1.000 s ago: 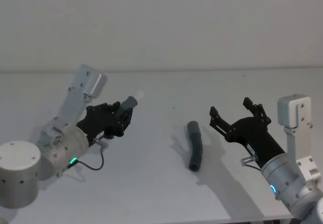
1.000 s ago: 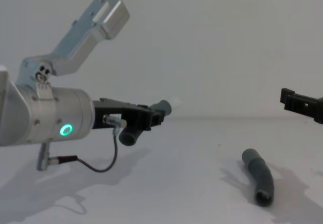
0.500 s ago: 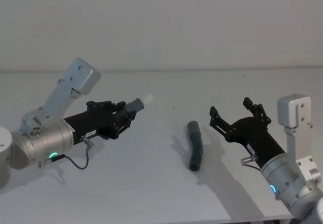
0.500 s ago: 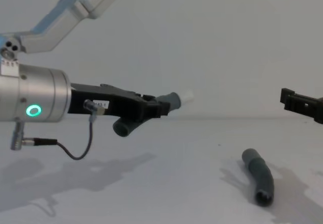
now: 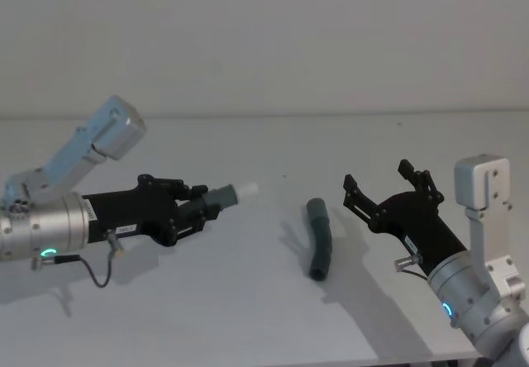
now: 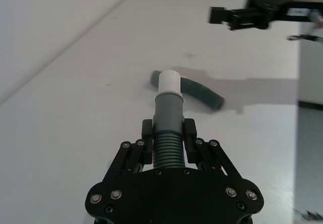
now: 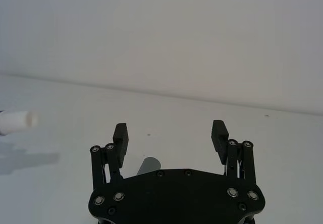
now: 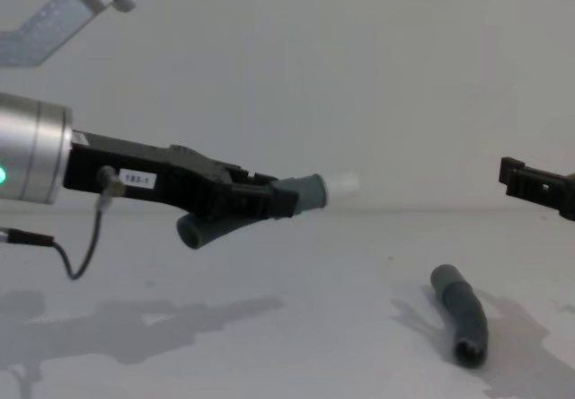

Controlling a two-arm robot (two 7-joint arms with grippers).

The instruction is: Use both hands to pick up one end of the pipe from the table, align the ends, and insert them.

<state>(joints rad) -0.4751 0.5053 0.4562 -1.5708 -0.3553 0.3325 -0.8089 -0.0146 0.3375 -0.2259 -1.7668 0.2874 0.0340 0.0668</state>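
My left gripper (image 5: 197, 207) is shut on the ribbed middle of one pipe piece (image 5: 221, 196), held in the air above the table (image 5: 248, 317). That piece's white tip (image 5: 246, 190) points toward the right arm. The wrist view shows the fingers (image 6: 147, 143) clamped on both sides of the ribs, with the white tip (image 6: 169, 81) sticking out past them. The other pipe piece (image 5: 318, 239), dark grey and curved, lies flat on the table, its open cuff (image 8: 467, 352) nearest me. My right gripper (image 5: 378, 177) hovers open just right of it, holding nothing.
A plain pale wall stands behind the white table. The table's front edge (image 5: 397, 359) runs close under the right arm. Bare surface lies between the two arms and in front of the lying piece.
My left arm has swung up and rightward, carrying its pipe piece closer to level, with the white tip further toward the centre. The right gripper and the lying piece have not moved.
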